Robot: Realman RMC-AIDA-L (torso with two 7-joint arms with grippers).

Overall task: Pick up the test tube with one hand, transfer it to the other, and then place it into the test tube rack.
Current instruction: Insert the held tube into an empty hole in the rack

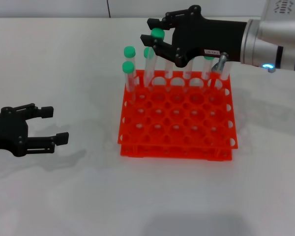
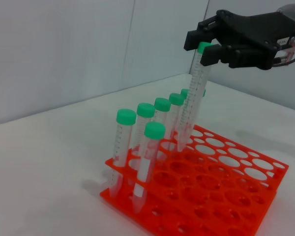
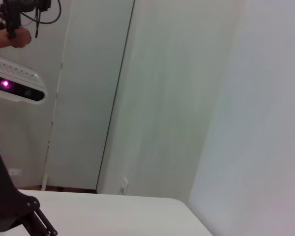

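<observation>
The test tube, slim and clear with a green cap, hangs tilted with its tip at a second-row hole of the orange test tube rack; the right gripper pinches it at the cap; other green-capped tubes stand close beside it along the back row and left edge; the left gripper hovers released above the white table, well apart.

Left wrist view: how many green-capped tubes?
8: one held tube in the right pincer over the rack, one second-row tube, six back-row tubes, the last two mostly hidden behind the held one. Left pincer open, aside.
</observation>
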